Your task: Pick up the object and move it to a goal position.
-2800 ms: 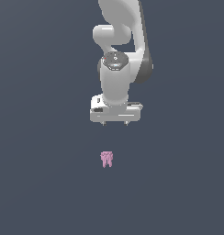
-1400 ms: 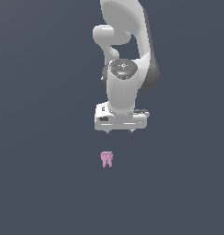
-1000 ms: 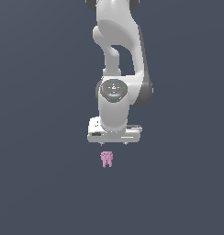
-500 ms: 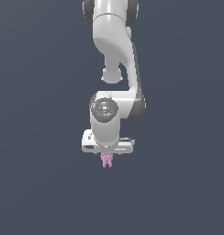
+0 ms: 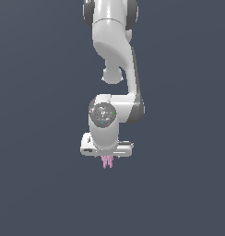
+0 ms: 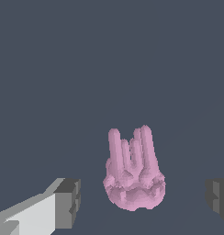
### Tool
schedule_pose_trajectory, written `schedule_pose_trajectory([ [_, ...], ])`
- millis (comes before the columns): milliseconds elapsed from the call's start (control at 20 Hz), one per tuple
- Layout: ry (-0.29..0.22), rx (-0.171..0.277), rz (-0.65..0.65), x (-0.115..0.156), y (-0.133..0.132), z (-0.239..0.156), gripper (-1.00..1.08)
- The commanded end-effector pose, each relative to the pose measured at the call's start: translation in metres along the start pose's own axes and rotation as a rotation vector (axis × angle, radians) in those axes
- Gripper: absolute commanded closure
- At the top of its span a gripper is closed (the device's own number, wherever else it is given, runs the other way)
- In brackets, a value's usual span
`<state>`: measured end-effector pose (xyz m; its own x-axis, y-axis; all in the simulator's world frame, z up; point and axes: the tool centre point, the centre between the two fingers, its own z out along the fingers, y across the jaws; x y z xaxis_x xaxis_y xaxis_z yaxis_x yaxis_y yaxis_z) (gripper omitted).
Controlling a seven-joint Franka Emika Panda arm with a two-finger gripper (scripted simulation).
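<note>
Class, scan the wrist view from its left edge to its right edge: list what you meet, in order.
One gripper finger → pink lumpy object, prongs pointing away from the camera → the other gripper finger. Gaps separate the object from both fingers.

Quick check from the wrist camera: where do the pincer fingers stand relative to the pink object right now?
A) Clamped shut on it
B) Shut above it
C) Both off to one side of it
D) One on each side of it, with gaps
D: in the wrist view the pink object sits between the two fingers, with bare floor showing on both sides, so the pincer is open around it.
</note>
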<state>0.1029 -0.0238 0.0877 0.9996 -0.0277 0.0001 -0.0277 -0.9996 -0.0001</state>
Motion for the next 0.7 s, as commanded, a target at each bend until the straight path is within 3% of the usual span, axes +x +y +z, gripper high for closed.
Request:
schedule_pose_trajectory([
  [0,-0.001,0.000,0.000,0.000,0.000,0.005,-0.92],
  [650,0.000,0.000,0.000,0.000,0.000,0.050,-0.92],
])
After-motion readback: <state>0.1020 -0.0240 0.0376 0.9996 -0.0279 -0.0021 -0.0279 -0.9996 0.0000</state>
